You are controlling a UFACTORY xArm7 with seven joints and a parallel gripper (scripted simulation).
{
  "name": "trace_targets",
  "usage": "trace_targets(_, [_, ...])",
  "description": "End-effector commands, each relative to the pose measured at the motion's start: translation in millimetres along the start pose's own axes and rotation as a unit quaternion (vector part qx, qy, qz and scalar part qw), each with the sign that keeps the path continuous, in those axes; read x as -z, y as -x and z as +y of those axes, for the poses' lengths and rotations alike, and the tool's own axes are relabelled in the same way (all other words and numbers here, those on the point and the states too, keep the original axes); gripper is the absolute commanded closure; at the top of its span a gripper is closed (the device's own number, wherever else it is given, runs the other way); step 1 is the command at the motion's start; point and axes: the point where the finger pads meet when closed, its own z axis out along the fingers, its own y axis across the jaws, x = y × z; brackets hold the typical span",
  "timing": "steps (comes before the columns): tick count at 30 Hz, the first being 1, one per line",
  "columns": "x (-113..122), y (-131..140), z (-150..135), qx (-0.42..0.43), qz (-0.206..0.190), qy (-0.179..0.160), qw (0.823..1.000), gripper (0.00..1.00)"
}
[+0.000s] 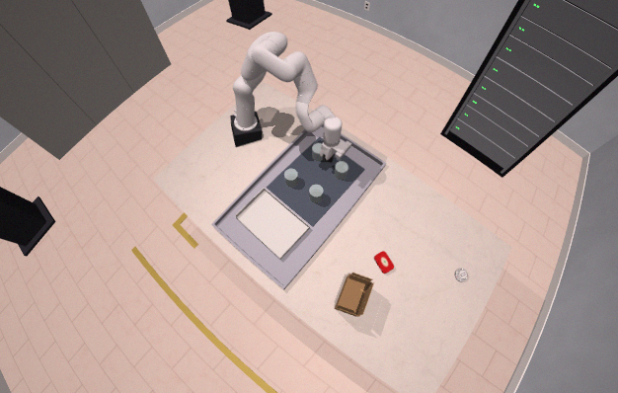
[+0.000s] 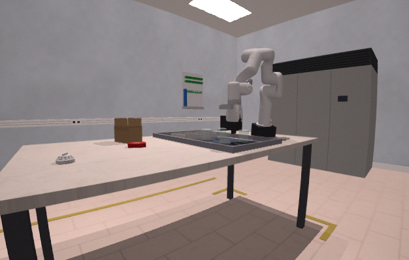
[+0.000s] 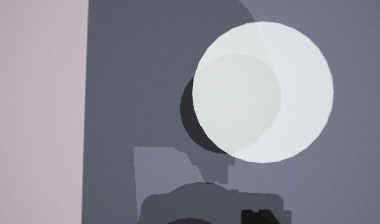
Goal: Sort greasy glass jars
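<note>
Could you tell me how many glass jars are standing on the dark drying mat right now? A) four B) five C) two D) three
A: the top view shows four jars on the drying mat: one, one, one, and one beside the shut, empty gripper.

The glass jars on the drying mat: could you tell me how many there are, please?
4, all on the dark mat: one beside the shut gripper, one right, one left, one nearest the tray. None appear hidden.
</note>
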Motion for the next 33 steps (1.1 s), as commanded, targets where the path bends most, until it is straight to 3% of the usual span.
trace_targets(1, [1.8,-1.9,-0.1,0.000,0.002,0.000,1.000,1.00])
trace_targets(25, [1.8,-1.9,-0.1,0.000,0.002,0.000,1.000,1.00])
trace_targets(33, [47.6,-1.7,-0.1,0.000,0.002,0.000,1.000,1.00])
